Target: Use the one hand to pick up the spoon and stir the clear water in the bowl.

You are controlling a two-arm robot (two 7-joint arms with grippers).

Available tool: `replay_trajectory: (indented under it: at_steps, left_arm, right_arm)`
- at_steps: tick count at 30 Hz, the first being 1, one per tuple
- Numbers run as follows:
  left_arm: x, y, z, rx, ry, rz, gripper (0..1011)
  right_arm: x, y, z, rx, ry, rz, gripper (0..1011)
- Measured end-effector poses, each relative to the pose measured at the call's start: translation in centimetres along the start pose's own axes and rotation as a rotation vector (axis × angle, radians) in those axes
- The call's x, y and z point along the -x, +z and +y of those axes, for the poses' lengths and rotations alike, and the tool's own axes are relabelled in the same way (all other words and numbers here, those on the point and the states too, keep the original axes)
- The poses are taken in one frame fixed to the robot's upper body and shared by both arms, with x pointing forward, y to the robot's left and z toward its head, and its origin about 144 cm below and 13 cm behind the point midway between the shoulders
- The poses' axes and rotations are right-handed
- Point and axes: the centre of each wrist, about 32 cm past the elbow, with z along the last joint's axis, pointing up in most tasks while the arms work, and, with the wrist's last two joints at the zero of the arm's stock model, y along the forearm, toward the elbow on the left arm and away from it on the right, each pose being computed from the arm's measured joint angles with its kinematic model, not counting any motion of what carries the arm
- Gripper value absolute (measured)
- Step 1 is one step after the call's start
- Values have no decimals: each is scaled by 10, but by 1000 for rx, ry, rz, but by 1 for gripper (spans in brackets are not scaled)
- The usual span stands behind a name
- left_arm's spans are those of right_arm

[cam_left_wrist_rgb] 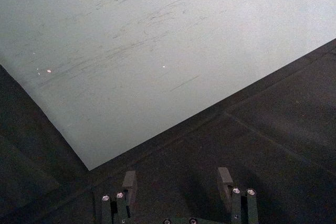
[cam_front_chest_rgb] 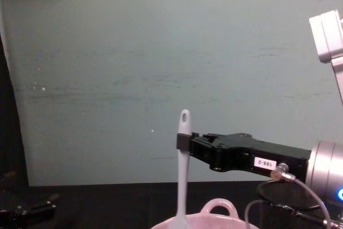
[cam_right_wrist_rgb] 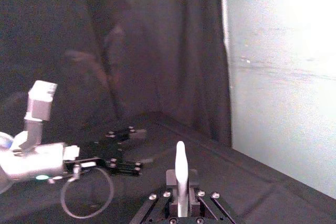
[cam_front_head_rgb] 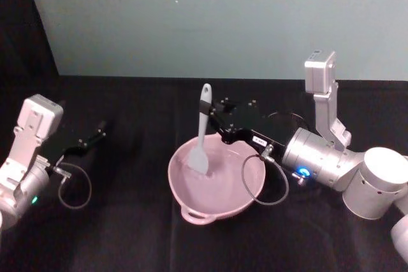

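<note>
The spoon (cam_front_head_rgb: 203,128) stands nearly upright, its broad blade down inside the pink-white bowl (cam_front_head_rgb: 185,186) at the table's middle. My right gripper (cam_front_head_rgb: 211,114) reaches in from the right and is shut on the spoon's upper handle. From the chest, the spoon (cam_front_chest_rgb: 183,170) rises out of the bowl's rim (cam_front_chest_rgb: 218,206), with the right gripper (cam_front_chest_rgb: 183,141) clamped just below the handle's hole. The right wrist view has the spoon handle (cam_right_wrist_rgb: 180,174) sticking up between the jaws. My left gripper (cam_front_head_rgb: 101,130) rests low on the left, open and holding nothing; its fingers (cam_left_wrist_rgb: 129,184) are spread.
A black cloth (cam_front_head_rgb: 127,234) covers the table, and a pale teal wall (cam_front_head_rgb: 210,17) runs along its back. A looped cable (cam_front_head_rgb: 264,183) hangs from my right wrist over the bowl's right rim. Black mesh (cam_front_chest_rgb: 292,205) sits at the lower right of the chest view.
</note>
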Motion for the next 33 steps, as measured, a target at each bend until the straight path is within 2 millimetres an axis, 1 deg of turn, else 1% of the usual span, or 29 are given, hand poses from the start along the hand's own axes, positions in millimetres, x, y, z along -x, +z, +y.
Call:
replay_trajectory:
  at_steps: [4, 6, 14, 18, 24, 28, 31, 33]
  left_arm:
    - [0, 0, 0, 0, 0, 0, 1005]
    - [0, 0, 0, 0, 0, 0, 1005]
    - [0, 0, 0, 0, 0, 0, 1005]
    - [0, 0, 0, 0, 0, 0, 1005]
    - [0, 0, 0, 0, 0, 0, 1005]
    - [0, 0, 0, 0, 0, 0, 1005]
    - [0, 0, 0, 0, 0, 0, 1005]
    - [0, 0, 0, 0, 0, 0, 1005]
  right_arm:
    - [-5, 0, -4, 8, -39, -11, 122]
    - [-8, 3, -8, 15, -65, -32, 122]
    - [-8, 13, -25, 37, -109, -93, 122]
    - [0, 17, -29, 57, -99, -118, 122]
    - [13, 19, -28, 70, -64, -133, 122]
    - [23, 20, -23, 65, -27, -135, 122]
    - [32, 19, -15, 55, 4, -130, 122]
    - [35, 18, -12, 50, 11, -127, 122]
